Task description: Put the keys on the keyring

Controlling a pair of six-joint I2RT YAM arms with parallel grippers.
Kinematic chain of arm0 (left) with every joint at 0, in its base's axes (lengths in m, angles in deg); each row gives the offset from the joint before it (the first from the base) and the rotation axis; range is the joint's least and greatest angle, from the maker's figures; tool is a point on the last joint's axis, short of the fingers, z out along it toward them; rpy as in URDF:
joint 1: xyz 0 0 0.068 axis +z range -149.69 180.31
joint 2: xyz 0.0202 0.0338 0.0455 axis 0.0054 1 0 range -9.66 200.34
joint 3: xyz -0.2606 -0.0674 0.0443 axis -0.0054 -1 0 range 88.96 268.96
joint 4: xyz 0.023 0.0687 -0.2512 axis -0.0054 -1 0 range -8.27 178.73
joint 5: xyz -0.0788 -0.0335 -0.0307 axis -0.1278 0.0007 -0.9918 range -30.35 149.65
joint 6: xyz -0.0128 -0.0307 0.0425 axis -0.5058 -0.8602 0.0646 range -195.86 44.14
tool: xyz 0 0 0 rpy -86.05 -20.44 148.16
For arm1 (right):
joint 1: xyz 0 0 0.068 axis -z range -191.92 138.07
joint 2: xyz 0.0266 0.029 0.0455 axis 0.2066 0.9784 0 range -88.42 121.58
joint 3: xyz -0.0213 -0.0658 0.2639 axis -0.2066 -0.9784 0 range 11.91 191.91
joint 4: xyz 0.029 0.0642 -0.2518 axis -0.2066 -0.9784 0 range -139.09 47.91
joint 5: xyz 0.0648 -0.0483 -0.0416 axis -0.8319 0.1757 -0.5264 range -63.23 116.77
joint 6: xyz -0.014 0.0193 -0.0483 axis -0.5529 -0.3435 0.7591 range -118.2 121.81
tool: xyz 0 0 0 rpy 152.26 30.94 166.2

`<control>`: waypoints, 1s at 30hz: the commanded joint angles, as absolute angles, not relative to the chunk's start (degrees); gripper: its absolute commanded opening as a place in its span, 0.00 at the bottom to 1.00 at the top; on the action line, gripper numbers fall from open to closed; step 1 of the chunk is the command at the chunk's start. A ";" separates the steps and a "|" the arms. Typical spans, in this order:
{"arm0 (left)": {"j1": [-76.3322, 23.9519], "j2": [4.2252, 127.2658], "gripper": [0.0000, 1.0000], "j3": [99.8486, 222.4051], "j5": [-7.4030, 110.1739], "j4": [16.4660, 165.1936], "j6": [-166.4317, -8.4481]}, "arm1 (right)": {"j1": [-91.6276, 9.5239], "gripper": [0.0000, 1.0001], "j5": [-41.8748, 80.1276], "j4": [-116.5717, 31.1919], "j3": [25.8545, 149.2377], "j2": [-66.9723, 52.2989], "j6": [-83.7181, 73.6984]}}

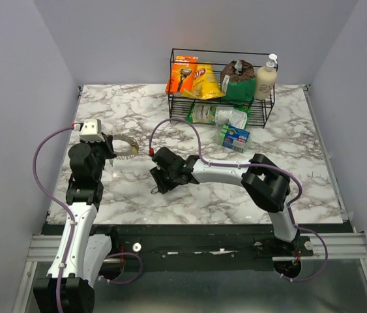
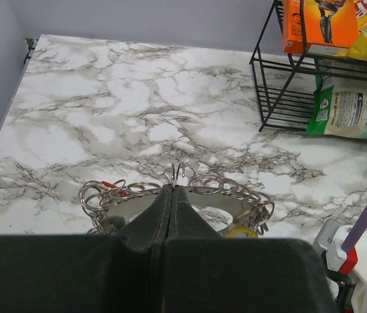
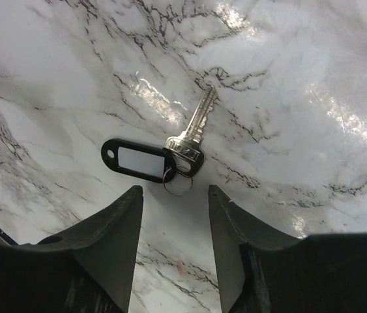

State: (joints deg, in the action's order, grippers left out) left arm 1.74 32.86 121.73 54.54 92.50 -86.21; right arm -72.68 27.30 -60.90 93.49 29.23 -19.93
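My left gripper (image 2: 172, 188) is shut on the keyring (image 2: 178, 171); a thin loop of it pokes out past the fingertips. Its chain of silver links (image 2: 229, 189) hangs to both sides, with a small red tag (image 2: 113, 186) on the left and a yellow key head (image 2: 242, 231) on the right. In the top view the left gripper (image 1: 109, 147) holds the keyring (image 1: 128, 147) above the table's left part. My right gripper (image 3: 173, 190) is open, just above a silver key (image 3: 195, 128) that lies flat, joined by a small ring to a black tag (image 3: 137, 161). Other keys are on the keyring.
A black wire basket (image 1: 266, 112) with snack packets and a bottle stands at the back right. A blue box (image 1: 234, 137) lies in front of it, and a green-white packet (image 1: 219, 115) lies in its lower tier. The right arm (image 1: 235, 171) stretches across the table's middle.
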 commanded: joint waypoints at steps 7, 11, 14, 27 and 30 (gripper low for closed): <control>2.07 31.47 0.00 121.48 53.41 96.81 -86.41 | -73.97 0.49 29.23 -61.52 97.08 34.45 -18.15; 2.07 31.30 0.00 121.39 53.23 96.90 -86.32 | -74.15 0.43 30.19 -62.13 96.55 34.89 -18.06; 2.07 31.21 0.00 121.39 53.23 96.72 -86.23 | -74.15 0.37 29.67 -62.31 95.76 34.72 -18.23; 2.07 31.03 0.00 121.30 52.88 96.81 -86.41 | -74.15 0.15 30.37 -62.40 94.35 30.06 -18.67; 2.07 30.94 0.00 121.30 52.88 96.81 -86.32 | -74.15 0.10 31.77 -62.48 93.65 28.31 -18.59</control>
State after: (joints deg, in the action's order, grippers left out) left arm 1.74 32.42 121.60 54.35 92.91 -86.21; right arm -73.48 29.05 -60.01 95.55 31.17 -18.73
